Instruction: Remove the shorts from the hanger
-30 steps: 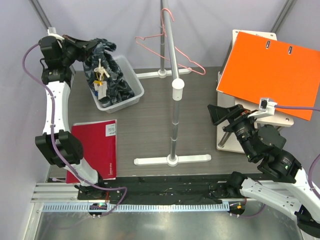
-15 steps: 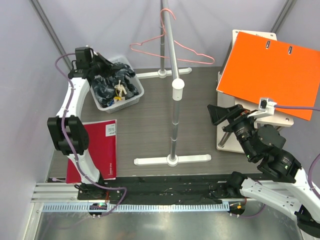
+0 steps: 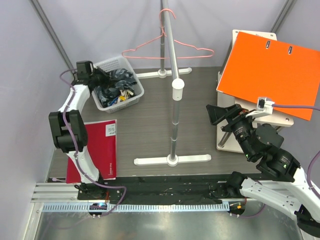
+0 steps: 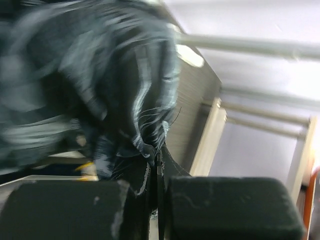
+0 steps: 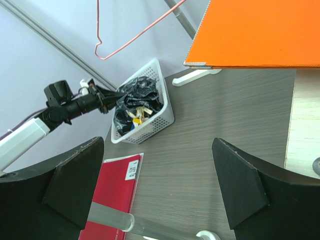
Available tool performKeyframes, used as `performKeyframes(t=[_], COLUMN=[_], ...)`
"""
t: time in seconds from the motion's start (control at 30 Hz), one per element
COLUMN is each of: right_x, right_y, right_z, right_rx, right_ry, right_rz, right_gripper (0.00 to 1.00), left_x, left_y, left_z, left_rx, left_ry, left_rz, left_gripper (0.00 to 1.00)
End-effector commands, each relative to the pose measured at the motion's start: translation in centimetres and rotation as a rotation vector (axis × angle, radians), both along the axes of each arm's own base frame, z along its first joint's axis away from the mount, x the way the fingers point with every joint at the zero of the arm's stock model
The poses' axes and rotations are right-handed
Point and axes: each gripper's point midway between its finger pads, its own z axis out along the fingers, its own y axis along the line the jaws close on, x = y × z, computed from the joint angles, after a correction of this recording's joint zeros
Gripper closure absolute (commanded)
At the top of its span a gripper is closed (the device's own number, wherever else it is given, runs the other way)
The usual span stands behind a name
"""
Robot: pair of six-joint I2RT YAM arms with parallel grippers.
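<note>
The dark leafy-print shorts [image 3: 116,85] lie bunched in the white basket [image 3: 125,102] at the back left, with paper tags showing. My left gripper [image 3: 98,80] is at the basket's left rim, shut on a fold of the shorts [image 4: 130,80]; in the left wrist view the gripper [image 4: 157,190] has cloth pinched between the pads. The pink wire hanger [image 3: 167,50] hangs bare on the grey rail, apart from the shorts. My right gripper [image 3: 216,116] is open and empty at the right; in its wrist view [image 5: 157,185] it looks toward the basket [image 5: 150,122] and the hanger [image 5: 135,32].
The grey rail pole [image 3: 172,80] on white feet crosses the table's middle. A red book [image 3: 97,147] lies front left. An orange binder [image 3: 270,72] rests on a pale board at the right. Grey walls enclose the back and sides.
My left gripper has come down and right, lowering the shorts into the basket. The bare hanger has swung round on the rail to lie across it. The right arm has barely moved.
</note>
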Motion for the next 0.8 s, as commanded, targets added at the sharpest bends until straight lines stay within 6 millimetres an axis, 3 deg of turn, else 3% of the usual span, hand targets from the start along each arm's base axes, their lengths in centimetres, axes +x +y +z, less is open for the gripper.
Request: performKeyframes(t=[0.0, 0.1, 0.23, 0.43, 0.47, 0.6, 0.7, 0.77], right_x=[-0.1, 0.0, 0.1, 0.2, 0.2, 0.1, 0.1, 0.1], right_y=[-0.3, -0.1, 0.1, 0.1, 0.1, 0.0, -0.1, -0.1], right_z=[1.4, 1.2, 1.0, 1.0, 1.0, 1.0, 1.1, 1.0], right_rx=[0.031, 0.028, 0.023, 0.015, 0.016, 0.013, 0.012, 0.009], right_ry=[-0.027, -0.022, -0.018, -0.017, -0.018, -0.019, -0.019, -0.019], right_rz=[-0.010, -0.002, 0.000, -0.005, -0.005, -0.005, -0.008, -0.010], right_gripper=[0.05, 0.05, 0.06, 0.06, 0.05, 0.06, 0.06, 0.05], left_x=[-0.3, -0.8, -1.4, -2.2, -2.4, -3.4, -4.3, -4.9], left_y=[4.0, 4.8, 5.2, 5.4, 5.6, 6.4, 6.6, 6.7], left_z=[-1.0, -3.3, -3.9, -2.4, -2.5, -1.9, -0.2, 0.4], left_rx=[-0.023, 0.025, 0.067, 0.081, 0.090, 0.131, 0.156, 0.162], left_ry=[0.045, 0.130, 0.162, 0.132, 0.140, 0.132, 0.097, 0.091], left_rz=[0.101, 0.095, 0.098, 0.122, 0.132, 0.158, 0.170, 0.180], left_gripper=[1.00, 1.00, 1.00, 0.95, 0.91, 0.56, 0.33, 0.25])
